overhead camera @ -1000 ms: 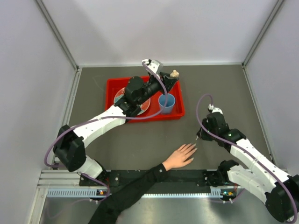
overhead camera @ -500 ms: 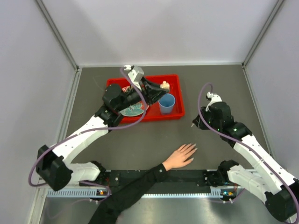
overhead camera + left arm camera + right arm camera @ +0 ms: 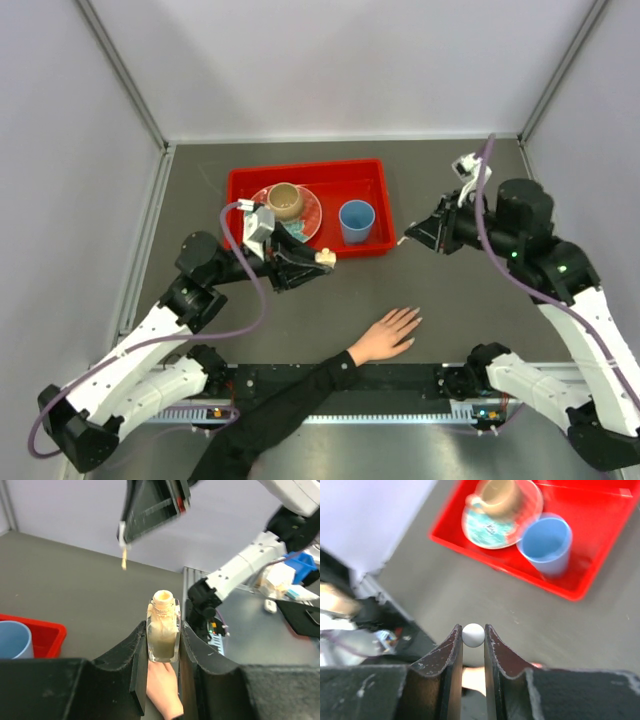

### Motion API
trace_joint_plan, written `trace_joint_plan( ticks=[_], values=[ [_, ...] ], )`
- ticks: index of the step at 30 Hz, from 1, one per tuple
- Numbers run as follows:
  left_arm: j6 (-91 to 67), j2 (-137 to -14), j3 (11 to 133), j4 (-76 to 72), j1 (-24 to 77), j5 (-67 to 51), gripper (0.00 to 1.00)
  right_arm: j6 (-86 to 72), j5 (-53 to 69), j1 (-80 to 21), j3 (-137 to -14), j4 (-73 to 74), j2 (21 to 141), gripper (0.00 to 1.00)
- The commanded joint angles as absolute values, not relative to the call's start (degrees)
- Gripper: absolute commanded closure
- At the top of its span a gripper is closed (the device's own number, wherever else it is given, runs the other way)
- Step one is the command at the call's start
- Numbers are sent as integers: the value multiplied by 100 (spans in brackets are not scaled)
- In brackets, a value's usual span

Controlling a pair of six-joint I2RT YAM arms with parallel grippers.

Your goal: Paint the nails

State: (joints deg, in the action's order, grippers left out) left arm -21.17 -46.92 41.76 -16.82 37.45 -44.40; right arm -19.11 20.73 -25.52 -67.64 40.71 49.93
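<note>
Place: a robot lab test cell.
Enclosure: plain pale walls [image 3: 350, 60] box in a dark grey table [image 3: 470, 190] on three sides.
Mounting: a left arm [image 3: 150, 335] and right arm [image 3: 575, 290], white and black, stand at the near edge by a slotted metal rail [image 3: 120, 385].
Wiring: purple cables [image 3: 481, 200] loop along the arms.
Props: a red tray [image 3: 345, 175] holding a blue cup [image 3: 356, 220].
Beyond the table: the left wrist view shows a metal bench [image 3: 250, 625] with a blue box [image 3: 302, 567] and loose gear.

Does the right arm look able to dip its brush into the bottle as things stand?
Probably yes. The left hand holds the bottle upright, uncapped, and nothing stands between it and the brush.
</note>
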Motion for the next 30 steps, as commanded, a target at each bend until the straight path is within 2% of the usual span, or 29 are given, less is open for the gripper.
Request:
trace_joint_plan(
  ticks=[1, 6, 12, 21, 30],
  values=[
    [-2083, -4342, 4210, -1258, 3744, -4860, 100, -1863, 2629, -3099, -8198, 4587, 5368, 100],
    [-2013, -4307, 4105, -1151, 3753, -5053, 100, -1749, 1331, -4682, -9690, 5360, 6204, 100],
    [-1470, -4482, 4271, -581, 3762, -5369, 100, -1846, 784, -5763, -10151, 5440, 6706, 100],
    [-405, -4360, 4245, -185, 3762, -5441, 100, -1819, 457, -6240, -10099, 5212, 7084, 100],
    [-308, -4342, 4140, -325, 3762, -5397, 100, -1925, 290, -6451, -9888, 4922, 7233, 100]
  ],
)
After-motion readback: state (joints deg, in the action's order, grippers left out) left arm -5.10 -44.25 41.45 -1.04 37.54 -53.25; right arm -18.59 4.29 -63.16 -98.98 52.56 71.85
